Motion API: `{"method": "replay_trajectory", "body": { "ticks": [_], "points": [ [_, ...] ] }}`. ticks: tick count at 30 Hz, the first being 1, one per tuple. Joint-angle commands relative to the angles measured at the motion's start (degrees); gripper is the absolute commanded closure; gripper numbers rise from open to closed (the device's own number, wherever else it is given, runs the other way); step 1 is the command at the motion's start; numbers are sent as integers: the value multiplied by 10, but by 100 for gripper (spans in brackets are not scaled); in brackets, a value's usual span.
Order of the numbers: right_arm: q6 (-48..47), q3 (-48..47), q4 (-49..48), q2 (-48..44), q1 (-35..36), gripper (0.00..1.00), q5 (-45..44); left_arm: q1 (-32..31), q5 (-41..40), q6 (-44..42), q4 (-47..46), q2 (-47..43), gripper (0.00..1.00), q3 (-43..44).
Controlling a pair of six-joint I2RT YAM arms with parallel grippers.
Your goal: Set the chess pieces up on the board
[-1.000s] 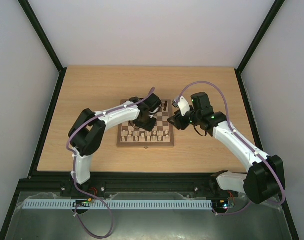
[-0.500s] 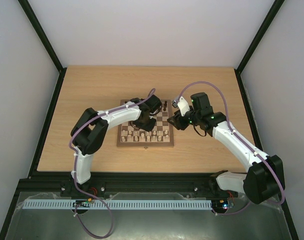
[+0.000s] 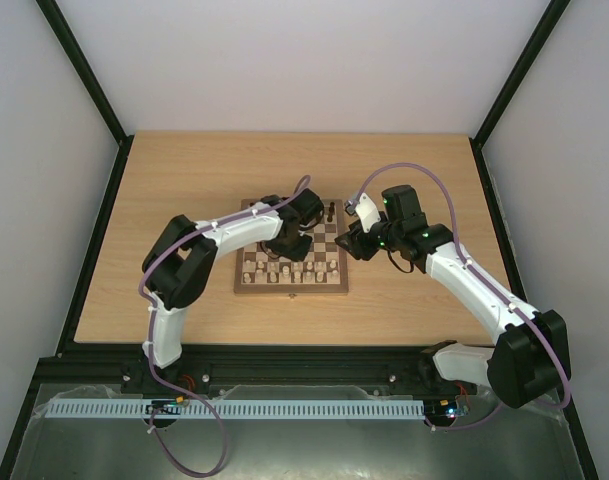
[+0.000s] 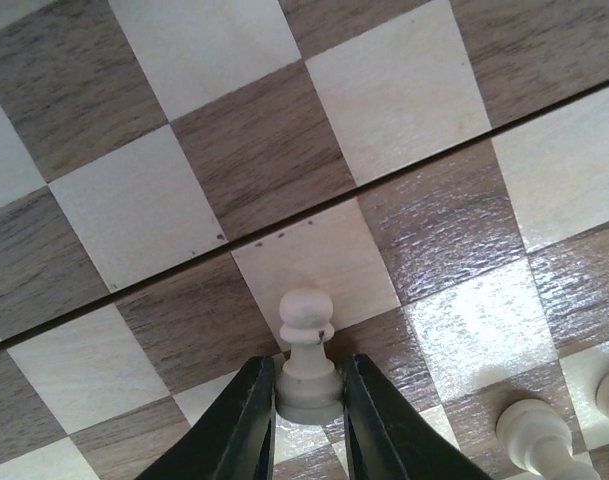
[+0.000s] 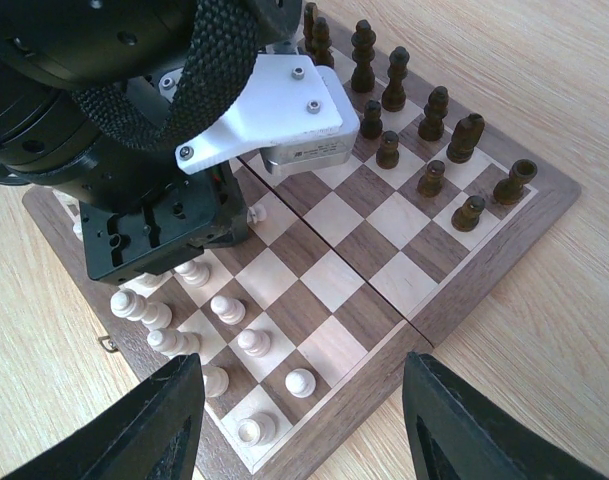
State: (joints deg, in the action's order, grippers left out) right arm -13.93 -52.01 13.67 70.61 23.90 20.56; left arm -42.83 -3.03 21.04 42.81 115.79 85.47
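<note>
Left tool [image 4: 306, 400] is closed narrow on a cream pawn [image 4: 306, 345]: the two black fingers [image 4: 246, 420] press against opposite sides of the pawn's base. The pawn's head points away from the fingers, close to the seam that crosses the checks, and another cream pawn [image 4: 534, 435] stands apart from it at the lower right of the left wrist view. In the top view the left tool hangs over the middle of the board, which lies at the centre of the tabletop [image 3: 184, 180]. Right tool [image 5: 302, 375] stands wide, with nothing between its fingers, and hovers above the right edge of the board. The right wrist view shows the dark pieces [image 5: 429, 115] lined up in two rows along one side of the board. The cream pieces [image 5: 224, 310] stand along the opposite side, and part of them is hidden behind the left arm's wrist housing [image 5: 134, 120]. Compared with the earlier top views, the left arm's elbow sits slightly farther right and its tool remains over the same part of the board. The right arm, the board and the visible pieces show no change of position.
</note>
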Motion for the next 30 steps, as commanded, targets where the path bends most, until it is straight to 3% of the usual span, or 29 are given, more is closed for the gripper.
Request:
{"method": "replay_trajectory", "body": {
  "ticks": [1,10,20,25,30],
  "points": [
    [-4,5,-1,-6,-3,44,8,10,-1,8,8,27,81,5],
    [18,-17,10,5,-5,46,11,13,1,-22,-13,5,94,-14],
    [97,-142,48,43,-74,48,55,13,-9,-75,-135,-152,97,-94],
    [133,-212,93,100,-111,48,128,11,25,-104,-188,-235,98,-133],
    [110,-273,194,169,-109,50,295,-8,73,-146,-249,-334,95,-179]
  ]
}}
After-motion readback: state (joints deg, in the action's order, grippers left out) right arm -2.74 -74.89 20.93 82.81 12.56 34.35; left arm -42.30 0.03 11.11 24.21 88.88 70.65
